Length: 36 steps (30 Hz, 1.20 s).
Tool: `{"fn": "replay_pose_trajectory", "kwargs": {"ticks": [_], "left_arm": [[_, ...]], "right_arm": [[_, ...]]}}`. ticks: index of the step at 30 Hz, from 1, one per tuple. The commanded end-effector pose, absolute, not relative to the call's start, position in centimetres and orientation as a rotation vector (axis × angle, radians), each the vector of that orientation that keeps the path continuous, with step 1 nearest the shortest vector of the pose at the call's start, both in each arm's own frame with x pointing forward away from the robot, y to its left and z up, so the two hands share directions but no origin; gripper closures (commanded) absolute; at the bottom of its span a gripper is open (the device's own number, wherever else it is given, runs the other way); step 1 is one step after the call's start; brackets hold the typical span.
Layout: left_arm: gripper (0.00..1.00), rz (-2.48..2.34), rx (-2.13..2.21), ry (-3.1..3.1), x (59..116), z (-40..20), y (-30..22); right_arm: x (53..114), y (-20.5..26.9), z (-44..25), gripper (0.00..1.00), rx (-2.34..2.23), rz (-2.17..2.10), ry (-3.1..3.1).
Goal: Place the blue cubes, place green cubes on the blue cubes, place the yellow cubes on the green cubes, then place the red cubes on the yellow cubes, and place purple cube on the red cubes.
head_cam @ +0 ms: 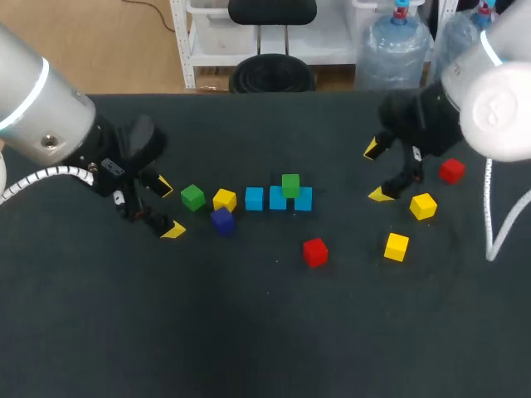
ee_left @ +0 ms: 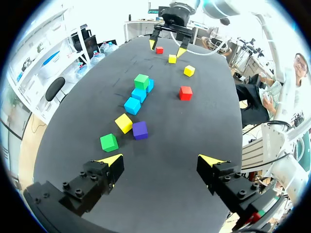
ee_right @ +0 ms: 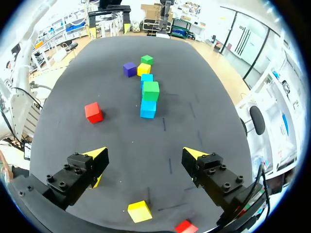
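Note:
Three blue cubes (head_cam: 254,198) stand in a row at the table's middle. One green cube (head_cam: 289,185) rests on top, over the middle and right blue ones (ee_left: 141,81) (ee_right: 150,91). To the row's left lie a second green cube (head_cam: 192,196), a yellow cube (head_cam: 224,200) and the purple cube (head_cam: 221,220). A red cube (head_cam: 314,251) lies in front of the row. My left gripper (head_cam: 169,208) (ee_left: 160,160) is open and empty, left of the loose green cube (ee_left: 109,142). My right gripper (head_cam: 376,172) (ee_right: 146,155) is open and empty, right of the row.
Near the right gripper lie two yellow cubes (head_cam: 397,246) (head_cam: 423,206) and a second red cube (head_cam: 451,171). The black table (head_cam: 265,332) has bare surface along its whole front half.

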<state>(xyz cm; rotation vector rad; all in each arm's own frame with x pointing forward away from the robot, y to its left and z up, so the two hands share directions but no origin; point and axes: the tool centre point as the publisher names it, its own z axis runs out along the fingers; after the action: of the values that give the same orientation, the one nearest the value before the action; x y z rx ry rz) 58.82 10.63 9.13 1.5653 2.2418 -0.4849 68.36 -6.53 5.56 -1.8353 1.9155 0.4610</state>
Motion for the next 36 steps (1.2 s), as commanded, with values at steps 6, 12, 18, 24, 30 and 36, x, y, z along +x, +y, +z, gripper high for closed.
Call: {"fn": "replay_pose_trajectory", "kwargs": {"ticks": [6,12,18,24,30,36], "left_arm": [[0.0,-0.488,1.567,2.24,58.9,9.1,10.7],[0.0,-0.478,1.607,2.226,59.0,9.2,10.9],[0.0,-0.442,1.82,2.129,60.1,9.2,10.8],[0.0,-0.437,2.004,2.042,62.4,8.8,9.8],[0.0,-0.453,2.21,1.913,64.1,8.3,8.4],[0.0,-0.463,2.375,1.812,65.6,7.7,7.7]], "right_arm": [[68.3,-6.5,5.4,0.0,-1.839,0.493,1.884],[68.3,-6.5,5.4,0.0,-1.839,0.493,1.884],[68.3,-6.5,5.4,0.0,-1.839,0.493,1.884],[68.3,-6.5,5.4,0.0,-1.839,0.493,1.884],[68.3,-6.5,5.4,0.0,-1.839,0.493,1.884],[68.3,-6.5,5.4,0.0,-1.839,0.493,1.884]]}}
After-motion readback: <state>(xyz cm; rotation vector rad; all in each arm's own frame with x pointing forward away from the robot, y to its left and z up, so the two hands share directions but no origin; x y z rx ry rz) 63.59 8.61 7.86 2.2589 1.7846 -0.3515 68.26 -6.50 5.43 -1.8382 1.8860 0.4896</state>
